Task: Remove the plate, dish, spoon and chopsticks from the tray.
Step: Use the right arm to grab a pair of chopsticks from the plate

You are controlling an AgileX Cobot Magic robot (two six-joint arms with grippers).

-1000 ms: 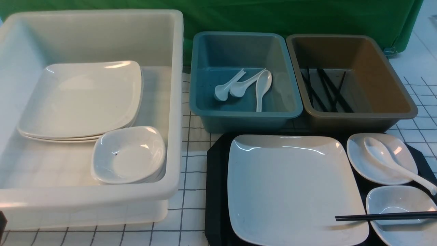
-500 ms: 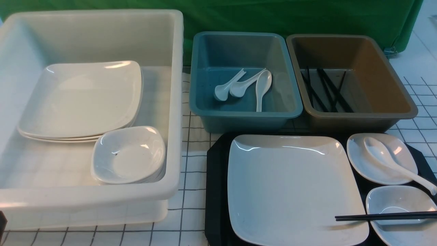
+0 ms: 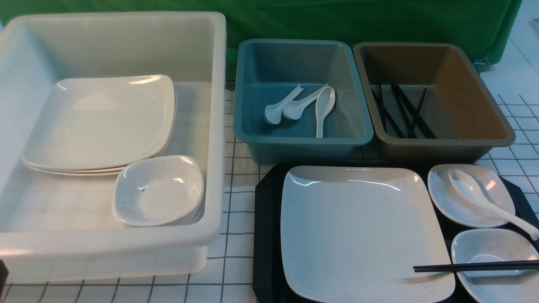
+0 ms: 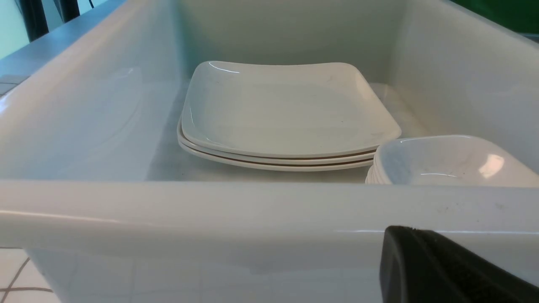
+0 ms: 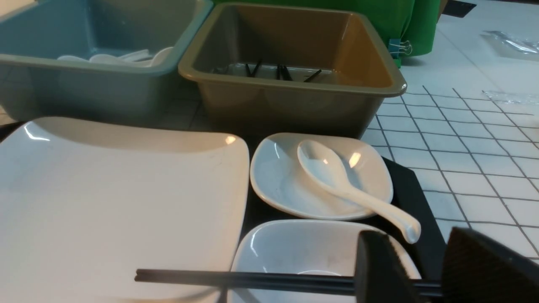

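Chopsticks lie across the near small dish and the plate on the black tray, with the spoon in the far dish. Right end effector sits clear of the chopsticks, fingers parted, gripping nothing. Left end effector is closed on nothing beside the white tub.

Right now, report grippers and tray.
Left gripper shut. Right gripper open, clear of chopsticks bridging plate and near dish. Spoon in far dish. All on tray.

White plate and spoon, black chopsticks, black tray, grid-lined white table.
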